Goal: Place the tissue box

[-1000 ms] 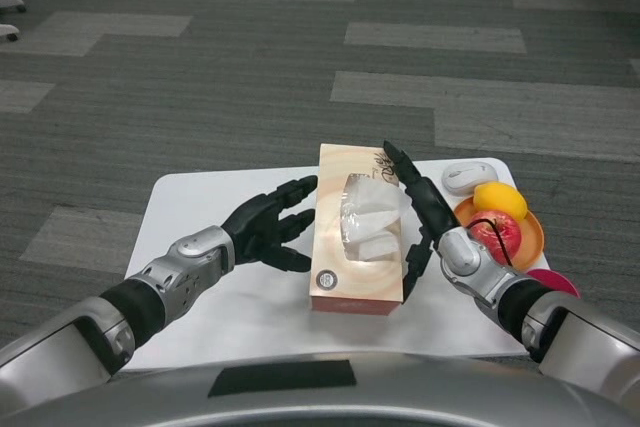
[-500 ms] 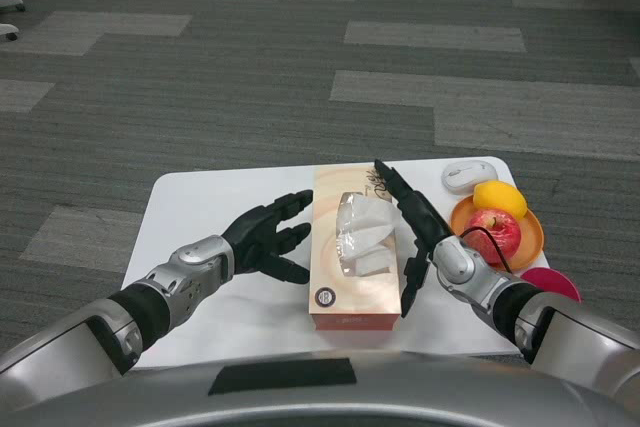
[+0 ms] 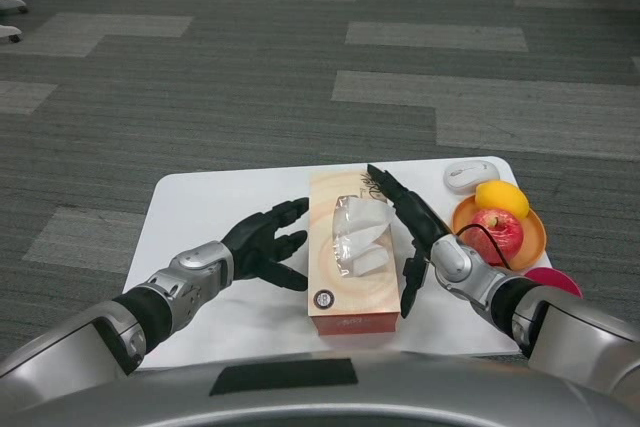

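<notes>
Over at nine o'clock, the left hand (image 3: 262,250) hangs just above the white surface (image 3: 200,207), fingers spread and pointing toward the middle, grasping nothing. There is no bare surface visible between its fingertips and the box, so it looks to be touching it.

Dead center now: the tissue box (image 3: 352,257), long side running from twelve to six o'clock, lying flat on the surface with a white tissue puffing out of its top slot. It sits level, no tilt, its near end close to the six o'clock edge.

Just to three o'clock of it, the right hand (image 3: 408,232) is stretched out long and flat along the box's right flank, fingers straight and apart. Whether the palm is pressing the side or has a hair of clearance, I cannot tell from here; it is certainly not wrapped around anything, so I call it released.

Further out toward three o'clock, an orange plate (image 3: 533,242) carries a red apple (image 3: 495,232) and a yellow lemon (image 3: 500,197). A white mouse (image 3: 470,176) lies beyond it around one o'clock, and a pink item (image 3: 550,280) peeks in by the right forearm.

My read on progress: the box is down and resting on its own, so the placing itself looks done. What seems left is pulling both hands clear without nudging it.
</notes>
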Controlling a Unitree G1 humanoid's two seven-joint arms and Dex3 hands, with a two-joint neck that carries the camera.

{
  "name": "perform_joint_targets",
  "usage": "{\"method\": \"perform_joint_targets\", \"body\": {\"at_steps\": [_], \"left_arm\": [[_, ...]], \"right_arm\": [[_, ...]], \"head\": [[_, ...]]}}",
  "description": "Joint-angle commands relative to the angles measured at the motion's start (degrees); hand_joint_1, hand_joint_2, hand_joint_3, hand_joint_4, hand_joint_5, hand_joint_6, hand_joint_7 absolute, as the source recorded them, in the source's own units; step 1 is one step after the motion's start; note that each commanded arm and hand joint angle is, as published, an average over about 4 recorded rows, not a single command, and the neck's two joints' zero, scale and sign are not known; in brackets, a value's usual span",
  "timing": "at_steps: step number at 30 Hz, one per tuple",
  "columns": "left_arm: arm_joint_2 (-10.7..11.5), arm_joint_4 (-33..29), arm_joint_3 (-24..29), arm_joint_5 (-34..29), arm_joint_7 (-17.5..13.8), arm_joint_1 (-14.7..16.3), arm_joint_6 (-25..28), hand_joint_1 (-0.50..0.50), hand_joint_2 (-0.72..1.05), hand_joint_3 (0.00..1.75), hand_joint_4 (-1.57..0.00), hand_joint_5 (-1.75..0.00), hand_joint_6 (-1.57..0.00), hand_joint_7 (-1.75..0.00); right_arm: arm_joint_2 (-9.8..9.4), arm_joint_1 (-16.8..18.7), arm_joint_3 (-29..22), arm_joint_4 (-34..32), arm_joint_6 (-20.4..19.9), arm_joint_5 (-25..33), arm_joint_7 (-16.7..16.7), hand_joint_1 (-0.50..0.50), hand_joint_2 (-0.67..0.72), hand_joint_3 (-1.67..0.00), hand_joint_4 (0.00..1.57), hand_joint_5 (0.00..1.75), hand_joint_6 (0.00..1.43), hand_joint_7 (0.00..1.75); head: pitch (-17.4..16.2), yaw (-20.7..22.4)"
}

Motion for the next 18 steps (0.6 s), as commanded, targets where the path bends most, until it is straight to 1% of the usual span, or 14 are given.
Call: {"method": "perform_joint_targets", "body": {"at_steps": [1,3,6,10,12,14,16,18], "left_arm": [[-0.30,0.94,-0.71,-0.11,-0.27,-1.34,-0.19,0.50,0.87,0.09,0.00,0.00,0.00,0.00],[-0.30,1.16,-0.95,-0.20,-0.27,-1.41,-0.19,0.50,0.87,0.09,0.00,0.00,0.00,0.00],[-0.30,1.53,-1.21,-0.28,-0.27,-1.43,-0.19,0.50,0.87,0.09,0.00,0.00,0.00,0.00],[-0.30,2.17,-1.28,-0.28,-0.19,-1.43,-0.19,0.50,0.87,0.09,0.00,0.00,0.00,0.00],[-0.30,2.30,-1.32,-0.28,-0.19,-1.43,-0.19,0.50,0.87,0.09,0.00,0.00,0.00,0.00],[-0.30,2.35,-1.32,-0.28,-0.19,-1.43,-0.19,0.50,0.87,0.09,0.00,0.00,0.00,0.00],[-0.34,2.52,-1.32,-0.28,-0.19,-1.43,-0.19,0.50,0.87,0.09,0.00,0.00,0.00,0.00],[-0.43,2.74,-1.32,-0.33,-0.19,-1.43,-0.19,0.50,0.87,0.09,0.00,0.00,0.00,0.00]], "right_arm": [[0.90,-2.21,1.72,0.22,0.01,0.00,0.23,-0.46,0.53,-0.12,0.00,0.48,0.00,0.14],[0.99,-2.37,2.20,0.40,0.04,0.02,0.23,-0.46,0.53,-0.08,0.00,0.48,0.00,0.14],[0.95,-2.67,3.02,0.60,0.17,0.02,0.23,-0.46,0.53,-0.14,0.00,0.48,0.00,0.14],[0.97,-2.87,3.65,0.97,0.34,0.15,0.23,-0.46,0.53,-0.12,0.00,0.48,0.00,0.14],[1.06,-2.92,3.70,1.19,0.39,0.20,0.23,-0.46,0.53,-0.16,0.00,0.48,0.00,0.14],[1.10,-3.00,3.92,1.45,0.43,0.20,0.23,-0.46,0.53,-0.16,0.00,0.48,0.00,0.14],[1.10,-3.14,4.22,1.94,0.52,0.24,0.23,-0.46,0.53,-0.12,0.00,0.48,0.00,0.14],[1.10,-3.18,4.40,2.33,0.65,0.29,0.23,-0.46,0.50,-0.12,0.00,0.48,0.00,0.14]], "head": [[0.02,0.12],[0.08,0.14],[0.12,0.08],[0.14,0.04],[0.08,0.14],[0.02,0.24],[0.01,0.23],[-0.02,0.25]]}}
